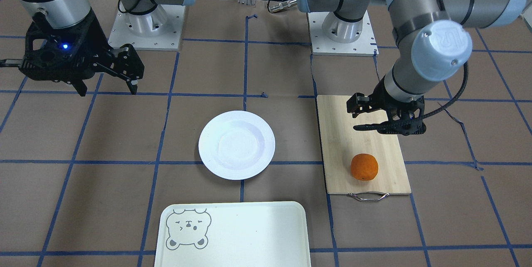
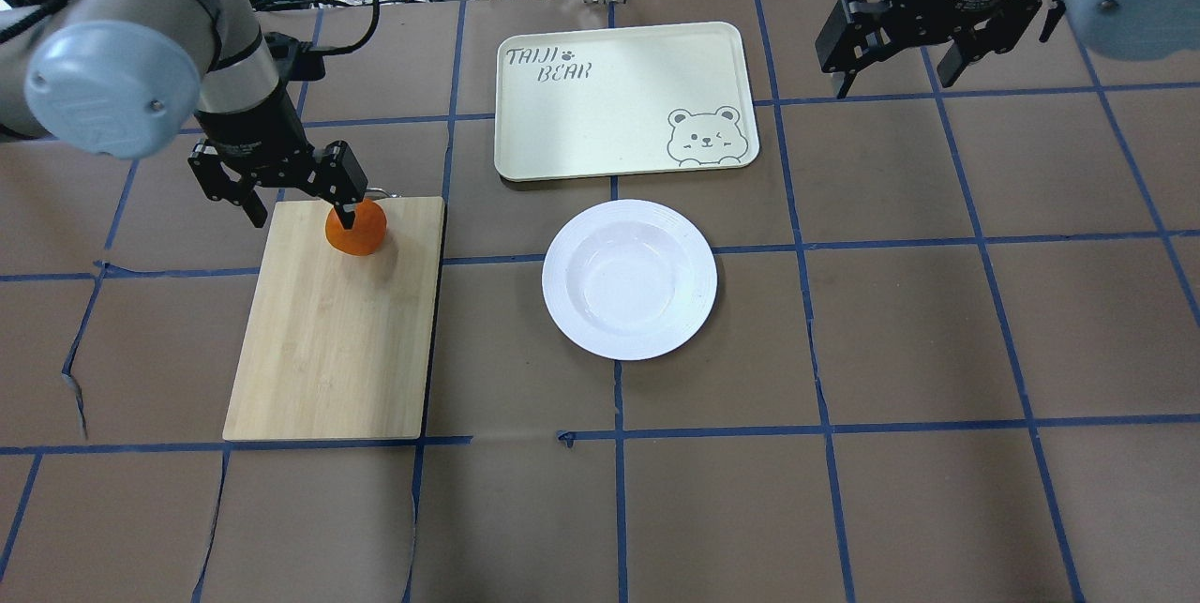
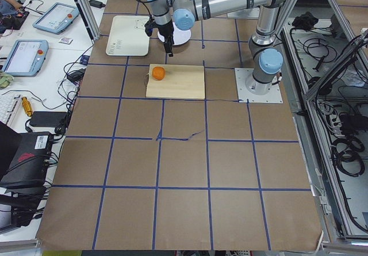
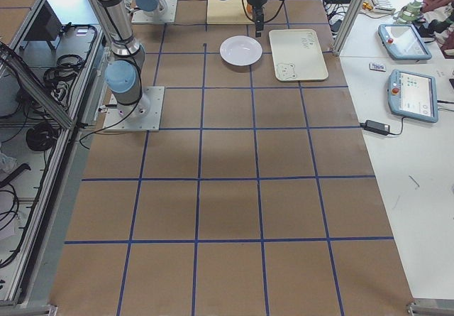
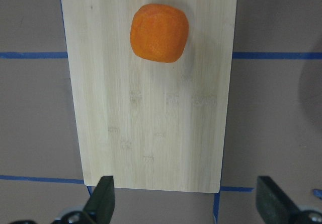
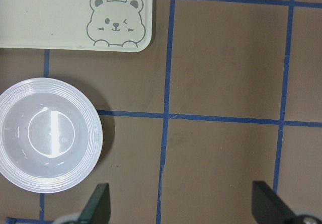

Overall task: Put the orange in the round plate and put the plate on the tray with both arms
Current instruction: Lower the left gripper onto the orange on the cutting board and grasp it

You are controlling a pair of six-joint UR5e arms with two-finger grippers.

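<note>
Hovering over the board near the orange, the left gripper gaped, fingers released; the right gripper gaped too.

Bamboo cutting board, metal handle, on brown table with blue tape grid. Teach pendants on side bench.

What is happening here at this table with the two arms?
The left gripper hangs open over the bamboo cutting board, near the orange lying on it, but it has no grip on it yet. The round plate sits empty on the table beside the empty tray. The right gripper hangs open, holding nothing.
</note>
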